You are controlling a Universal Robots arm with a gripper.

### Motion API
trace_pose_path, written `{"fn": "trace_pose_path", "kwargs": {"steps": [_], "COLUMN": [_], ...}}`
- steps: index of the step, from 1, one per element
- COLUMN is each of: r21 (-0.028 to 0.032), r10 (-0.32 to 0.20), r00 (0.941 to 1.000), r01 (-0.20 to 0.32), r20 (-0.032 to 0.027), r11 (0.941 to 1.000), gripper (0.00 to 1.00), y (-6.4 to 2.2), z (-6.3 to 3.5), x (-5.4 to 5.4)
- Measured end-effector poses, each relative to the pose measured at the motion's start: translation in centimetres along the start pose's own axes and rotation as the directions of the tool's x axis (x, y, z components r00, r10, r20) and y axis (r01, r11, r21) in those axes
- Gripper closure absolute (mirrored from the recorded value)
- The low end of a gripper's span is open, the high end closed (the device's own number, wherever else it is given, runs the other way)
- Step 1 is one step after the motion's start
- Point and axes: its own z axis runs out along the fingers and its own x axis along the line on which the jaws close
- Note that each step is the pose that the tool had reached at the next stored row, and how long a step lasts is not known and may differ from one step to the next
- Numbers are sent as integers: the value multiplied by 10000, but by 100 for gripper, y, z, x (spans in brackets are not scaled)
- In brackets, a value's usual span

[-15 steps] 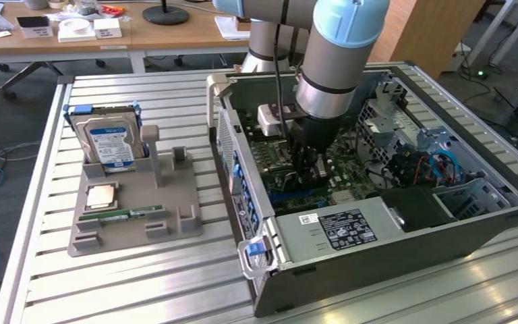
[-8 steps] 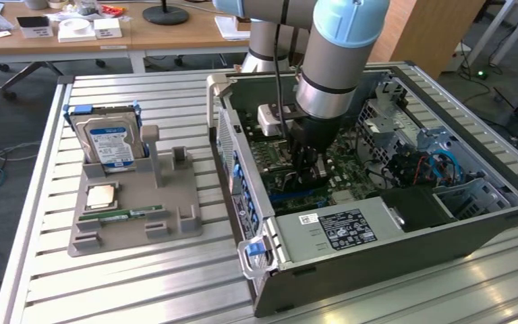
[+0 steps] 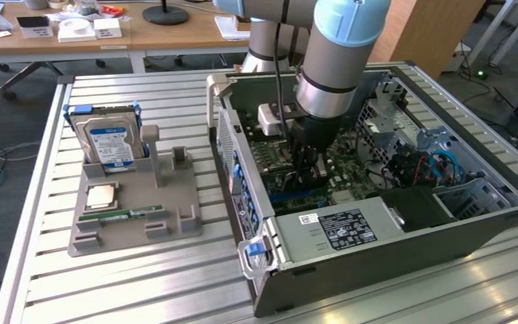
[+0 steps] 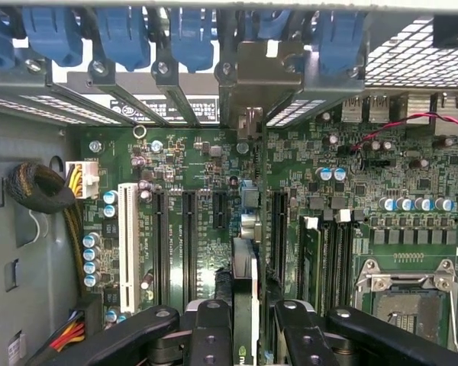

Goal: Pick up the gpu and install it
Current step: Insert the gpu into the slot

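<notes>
Parts lie at the exterior view's left on a slatted metal table (image 3: pixel 151 94): a grey tray (image 3: pixel 137 192) carries a blue-labelled hard drive (image 3: pixel 110 142) standing upright in its rack. In front of the drive a square processor chip (image 3: pixel 102 196) lies flat. Just beside the chip, a narrow green RAM stick (image 3: pixel 119 215) lies in its groove.

Further toward the middle stands an open computer case (image 3: pixel 403 250), its side off and the motherboard (image 3: pixel 277 145) exposed. The arm (image 3: pixel 340 61) reaches down from above into the case, well apart from the tray.

In the wrist view the black fingers (image 4: pixel 210 335) are pinching the gpu (image 4: pixel 244 282), one on each face of the card. The card shows edge-on, standing upright over the motherboard between the long black expansion slots. Its silver end bracket (image 4: pixel 252 72) sits against the case's rear wall, among the row of blue slot latches (image 4: pixel 122 34). Whether the card's lower edge is seated in a slot cannot be told. A white slot (image 4: pixel 127 244) and the empty processor socket (image 4: pixel 404 293) lie on either side, both apart from the card.

Toward the exterior view's right, a labelled power supply (image 3: pixel 340 229) fills the near corner of the case, and blue cables (image 3: pixel 439 165) loop beside the metal drive cage (image 3: pixel 380 115).
</notes>
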Motion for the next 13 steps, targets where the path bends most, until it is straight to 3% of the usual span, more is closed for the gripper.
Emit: {"fn": "trace_pose_path", "kwargs": {"steps": [13], "r21": [-1], "r10": [-16], "r00": [10000], "r01": [16], "r20": [-4], "r11": [10000], "gripper": [74], "y": [0], "z": [55], "x": [4]}}
